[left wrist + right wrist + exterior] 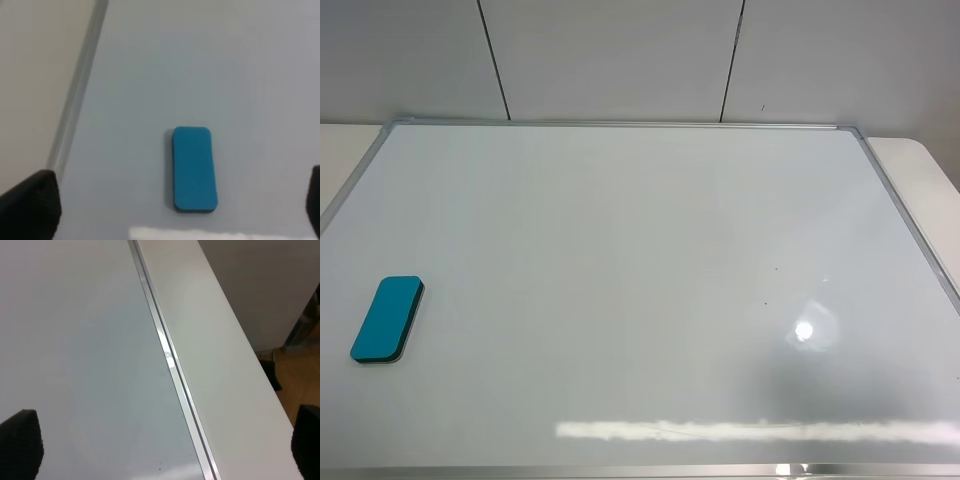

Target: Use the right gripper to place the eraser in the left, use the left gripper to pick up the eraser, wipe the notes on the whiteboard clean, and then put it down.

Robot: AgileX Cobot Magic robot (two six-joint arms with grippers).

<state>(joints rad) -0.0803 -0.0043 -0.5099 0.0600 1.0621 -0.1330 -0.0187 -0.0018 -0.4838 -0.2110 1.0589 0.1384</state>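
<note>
The teal-blue eraser (387, 318) lies flat on the whiteboard (640, 260) near its left edge, held by nothing. Neither arm shows in the exterior view. In the left wrist view the eraser (194, 170) lies on the board between the two black fingertips (31, 206) of my left gripper (172, 207), which is open wide and well clear of it. My right gripper (164, 442) is also open, empty, over the board's right frame (167, 355). The notes are not visible in any view; the board surface looks white.
The board's silver frame (905, 215) runs along the right, with the white tabletop (215, 360) beyond it. Past the table's edge the wooden floor (295, 380) shows in the right wrist view. A pale panelled wall (620, 55) stands behind the board.
</note>
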